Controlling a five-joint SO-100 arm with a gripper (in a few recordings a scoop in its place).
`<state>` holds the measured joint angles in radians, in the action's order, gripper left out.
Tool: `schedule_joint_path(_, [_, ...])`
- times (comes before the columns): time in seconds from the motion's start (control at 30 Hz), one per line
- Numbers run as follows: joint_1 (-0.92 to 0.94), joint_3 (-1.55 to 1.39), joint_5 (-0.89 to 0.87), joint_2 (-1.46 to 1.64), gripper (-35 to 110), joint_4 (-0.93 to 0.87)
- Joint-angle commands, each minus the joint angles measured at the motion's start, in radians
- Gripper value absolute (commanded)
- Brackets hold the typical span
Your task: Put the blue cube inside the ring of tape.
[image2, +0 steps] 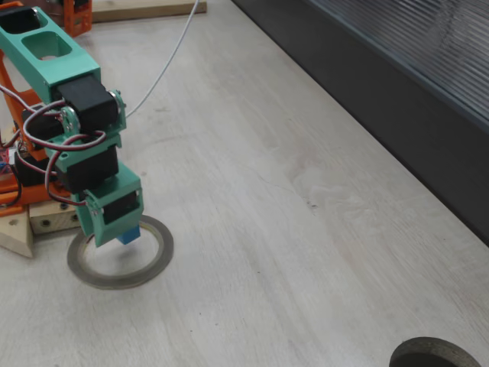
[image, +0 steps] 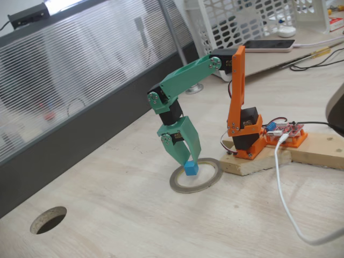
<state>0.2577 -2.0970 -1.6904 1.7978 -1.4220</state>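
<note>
The blue cube [image: 191, 169] [image2: 130, 235] is small and bright, and sits at the tips of my green gripper [image: 187, 160] [image2: 121, 232], which is shut on it. The cube is low over the table, within the opening of the ring of tape [image: 179, 186] [image2: 156, 264]. That ring is flat and grey-silver and lies on the pale wooden table just in front of the arm's base. I cannot tell whether the cube touches the table. The gripper points steeply down from the green forearm.
The orange arm base [image: 248, 137] stands on a wooden block [image: 317, 150] right beside the ring. A white cable [image: 283, 193] [image2: 171, 55] trails over the table. A dark round hole [image: 48, 220] [image2: 437, 355] is in the tabletop. A dark upright panel [image2: 397, 115] borders the table.
</note>
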Motion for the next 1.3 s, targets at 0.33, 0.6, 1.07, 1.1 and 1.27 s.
schedule_joint_path(0.33, [0.012, 0.005, -0.003, 0.026, 5, -0.012])
schedule_joint_path(0.6, [0.014, -0.008, -0.012, 0.018, 28, -0.021])
schedule_joint_path(1.07, [0.015, -0.008, -0.012, 0.017, 46, -0.021])
schedule_joint_path(1.1, [0.015, -0.008, -0.012, 0.017, 46, -0.015])
schedule_joint_path(1.27, [0.015, 0.003, -0.012, 0.026, 46, -0.009])
